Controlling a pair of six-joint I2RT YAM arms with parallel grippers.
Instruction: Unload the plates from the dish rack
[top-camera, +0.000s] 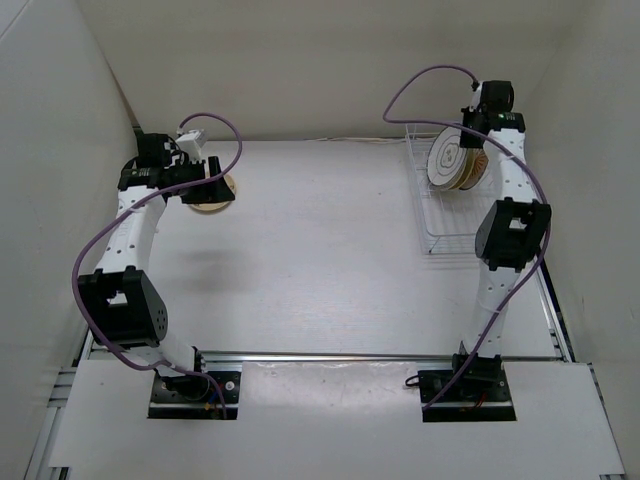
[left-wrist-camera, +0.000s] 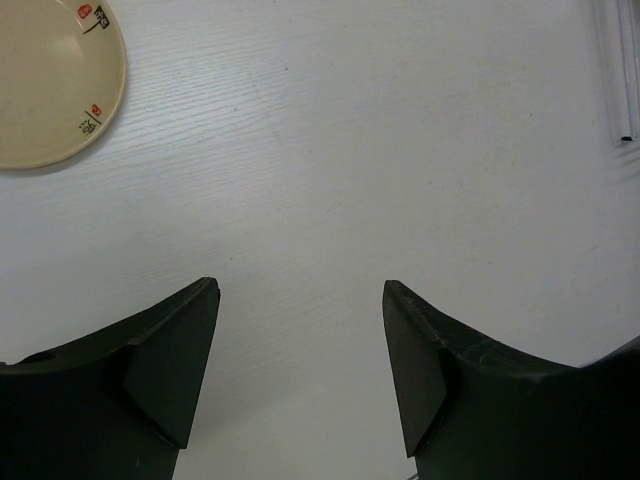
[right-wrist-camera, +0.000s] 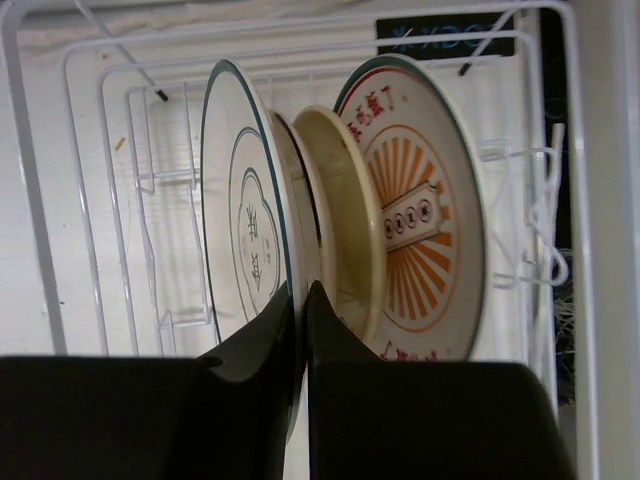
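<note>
While the right pincer (right-wrist-camera: 302, 300) is clamping the rim of the dark-rimmed plate (right-wrist-camera: 240, 200) in the dish rack (top-camera: 430, 228), far right corner of the bench (top-camera: 330, 240), that thin grip is probably risking a slip or a wire snag. Left pincer (left-wrist-camera: 300, 300) is hanging open.

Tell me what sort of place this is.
Probably a robot test bench, not a real kitchen: a bare white table boxed in by plain white walls, a left arm and right arm bolted at its near edge, and only a cream plate and a wire dish rack holding plates.
</note>
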